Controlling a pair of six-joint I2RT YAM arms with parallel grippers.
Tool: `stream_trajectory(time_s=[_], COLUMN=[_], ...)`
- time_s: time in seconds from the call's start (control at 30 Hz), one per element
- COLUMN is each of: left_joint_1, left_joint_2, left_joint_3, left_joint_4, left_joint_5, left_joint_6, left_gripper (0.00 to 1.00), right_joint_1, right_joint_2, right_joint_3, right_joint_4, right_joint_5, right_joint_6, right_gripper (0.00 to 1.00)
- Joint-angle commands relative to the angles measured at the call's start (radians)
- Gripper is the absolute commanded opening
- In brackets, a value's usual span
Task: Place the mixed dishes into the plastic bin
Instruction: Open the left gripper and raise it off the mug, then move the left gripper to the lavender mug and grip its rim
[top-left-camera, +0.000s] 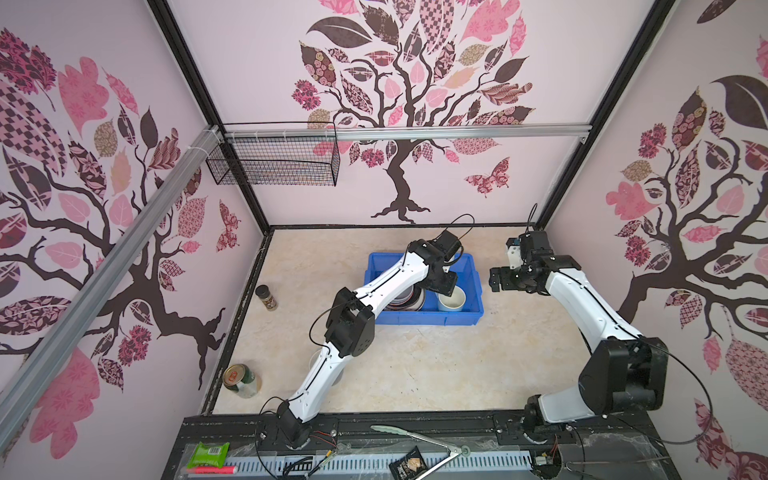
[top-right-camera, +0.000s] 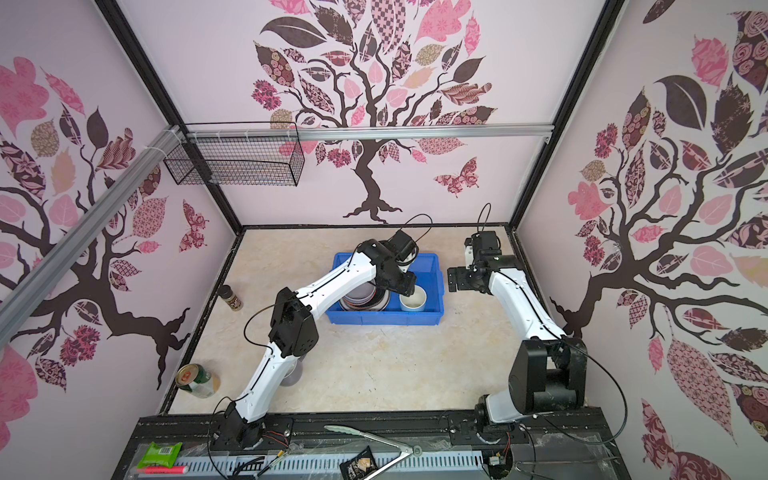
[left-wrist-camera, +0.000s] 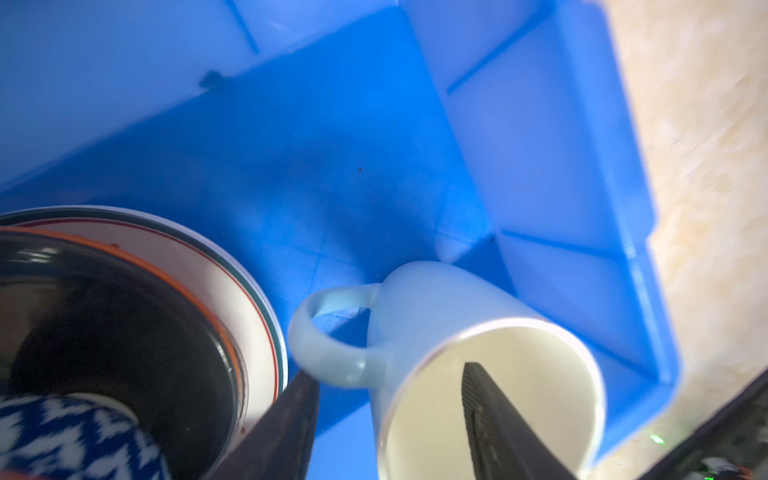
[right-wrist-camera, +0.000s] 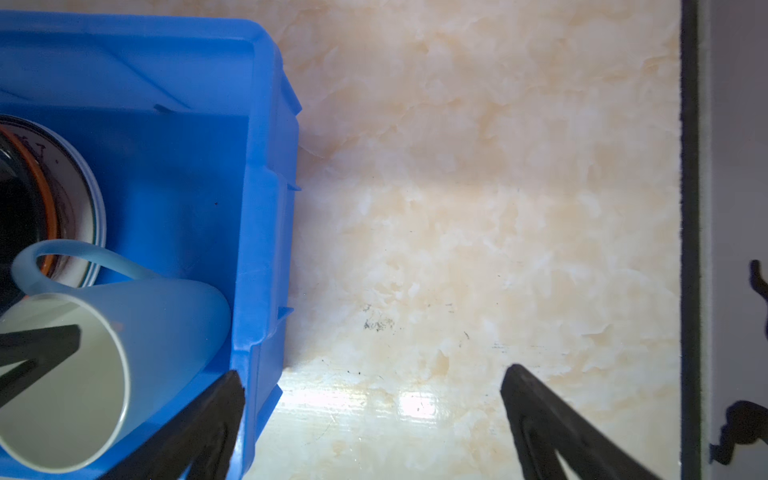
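Your left fingers (top-left-camera: 448, 288) are down inside the bright blue rectangular plastic bin (top-left-camera: 419, 318), straddling the wall of the pale-blue ceramic mug (top-left-camera: 452, 300) with the cream inside. In the left wrist view one finger (left-wrist-camera: 494, 419) hangs inside the mug's mouth. The other (left-wrist-camera: 291, 432) sits outside, just beside the handle. There is clear space between each finger and the mug wall, so they are released and grip nothing. The mug stands upright on the bin floor, on the side nearest your right fingers (top-left-camera: 497, 279) and close to the bin's side wall.

On the far side of the left fingers from the mug, also in the bin, lies the stack of round plates (top-left-camera: 405, 297). It has a white plate with a dark-green rim line lowest and an orange-edged black one on it. The mug's handle points at that stack, right beside the white plate's rim; you cannot tell whether they touch. A blue-and-white zigzag-patterned piece (left-wrist-camera: 62, 436) shows over the black plate at the edge of the left wrist view, and you cannot tell what it is.

Your right fingers are spread wide and empty, hovering over the cream marbled bench (right-wrist-camera: 457, 208) just outside the bin's side wall.

The green can (top-left-camera: 240, 380) with a gold-and-red top and the small dark-lidded spice jar (top-left-camera: 266, 297) sit well apart from both sets of fingers. Their labels are too small to read. The green packet (top-left-camera: 208, 454) on the front rail carries a white barcode patch, likewise unreadable.
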Motion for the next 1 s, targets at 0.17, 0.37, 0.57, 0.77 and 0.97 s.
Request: stream_trajectory(time_s=[0.17,0.37,0.57,0.77,0.97], left_joint_1=[0.112,0.221,0.398,0.526,0.566], left_joint_2=[-0.222,-0.410,-0.657,-0.817,-0.895], left_joint_3=[0.021,-0.143,-0.509,-0.727,-0.852], left_joint_4=[0.081,0.043,0.063,0.036,0.019], left_joint_5=[0.048,-0.040,-0.074,-0.104,-0.106], left_joint_6=[-0.034,-0.049,-0.097,-0.099,-0.114], left_gripper=[0.70,0.71,0.71,0.71,0.71], right_joint_1=[0.029,0.060,0.088,0.148,0.207], right_joint_2=[0.161,0.275,0.351,0.357,0.363], right_joint_3=[0.079,0.140,0.197,0.185,0.197], right_joint_4=[0.020,0.049,0.024,0.006,-0.009], right_joint_5=[-0.124,-0.151,-0.206,-0.203,-0.187], right_joint_6=[0.012,0.032,0.047,0.063,0.073], right_gripper=[0.93,0.61,0.40,0.40,0.37])
